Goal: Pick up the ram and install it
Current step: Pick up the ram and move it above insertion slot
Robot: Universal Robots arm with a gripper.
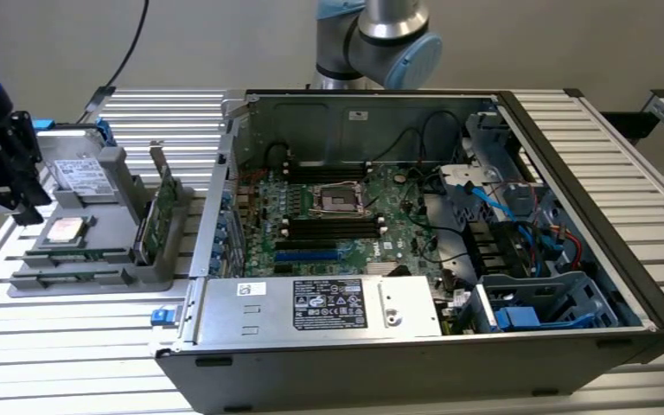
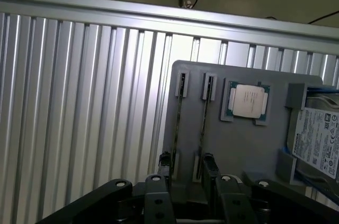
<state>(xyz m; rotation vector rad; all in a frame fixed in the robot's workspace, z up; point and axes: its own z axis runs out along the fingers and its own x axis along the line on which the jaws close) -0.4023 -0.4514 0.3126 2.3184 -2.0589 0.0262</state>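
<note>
The claw [image 2: 186, 161] is open, its two dark fingers [image 2: 165, 161] spread with nothing between them. Just beneath and ahead of the tips, two ram sticks [image 2: 180, 123] stand on edge in side-by-side slots of a grey holder [image 2: 238, 147]. Farther out on the holder lies a square silver processor [image 2: 248, 100], with a hard drive [image 2: 318, 139] beside it. The open computer case [image 1: 401, 380] sits well apart from the claw.

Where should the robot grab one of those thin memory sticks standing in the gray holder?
Probably mid-length on the upper edge of the ram, coming straight down from above, one finger on each flat face. It stands on edge in a slot of the gray holder, its ends tucked in brackets, so only the top is free.
</note>
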